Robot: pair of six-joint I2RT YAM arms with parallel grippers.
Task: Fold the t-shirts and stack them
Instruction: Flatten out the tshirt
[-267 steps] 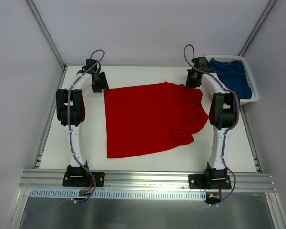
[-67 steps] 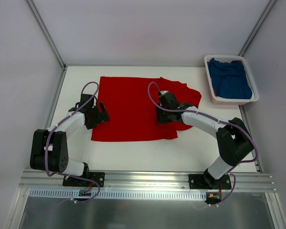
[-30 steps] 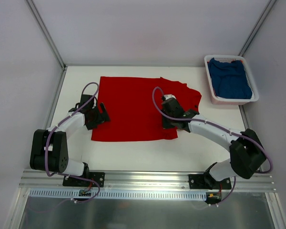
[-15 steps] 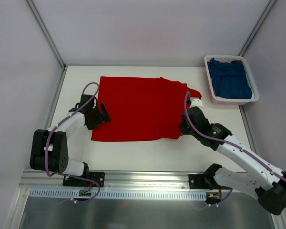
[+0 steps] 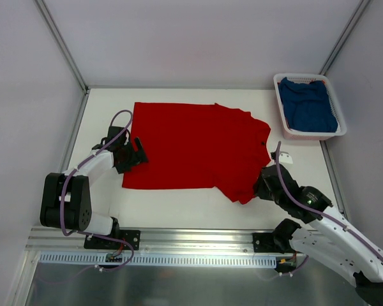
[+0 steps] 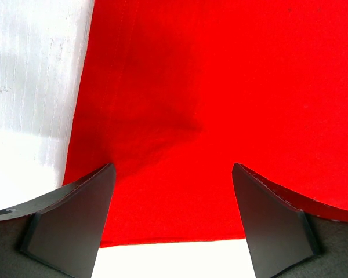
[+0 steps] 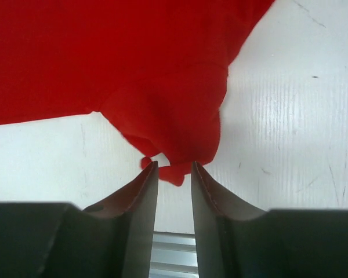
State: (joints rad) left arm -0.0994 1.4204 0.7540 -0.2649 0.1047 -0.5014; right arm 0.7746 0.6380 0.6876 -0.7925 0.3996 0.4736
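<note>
Table (image 5: 179, 207) holds the red shirt (image 5: 191, 146), spread flat and not yet folded. The blue shirt (image 5: 309, 105) lies in the basket (image 5: 284, 131), so nothing is stacked. Bare room shows along the near edge and at the right. Left gripper (image 6: 171, 174) hangs wide spread over the shirt's left edge. Right gripper (image 7: 174, 166) has its fingers slightly apart above the sleeve (image 7: 177, 124) tip, seemingly loose.
</note>
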